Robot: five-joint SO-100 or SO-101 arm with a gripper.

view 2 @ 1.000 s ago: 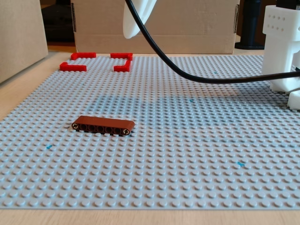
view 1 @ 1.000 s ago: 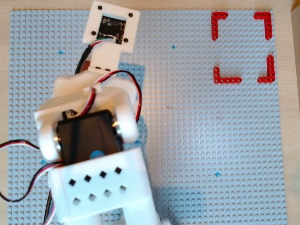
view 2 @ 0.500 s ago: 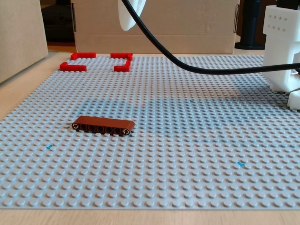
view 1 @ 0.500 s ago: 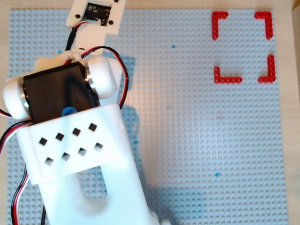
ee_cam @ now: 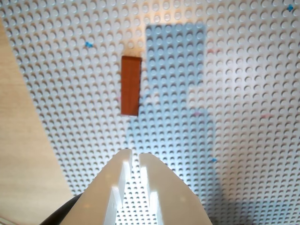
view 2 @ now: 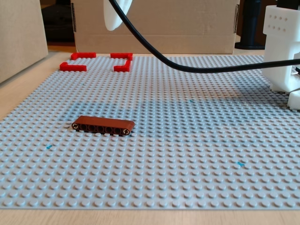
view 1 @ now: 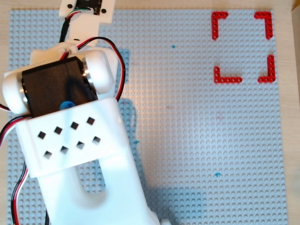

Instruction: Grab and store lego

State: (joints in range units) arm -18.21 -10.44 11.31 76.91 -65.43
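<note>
The lego [ee_cam: 131, 86] lies flat on the grey baseplate [ee_cam: 243, 70], straight ahead of my fingers [ee_cam: 132, 156] in the wrist view, slightly left of their line, well apart from them. Its long axis runs along my reach. My fingers are nearly together, holding nothing. I hover high above the plate, wrist pitched down, and I judge I must open them and descend.

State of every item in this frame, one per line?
brown lego beam: flat on the baseplate, untouched.
gripper: above the baseplate, fingers nearly together, holding nothing.
red corner pieces: four, marking an empty square.
grey baseplate: flat on the table.
</note>
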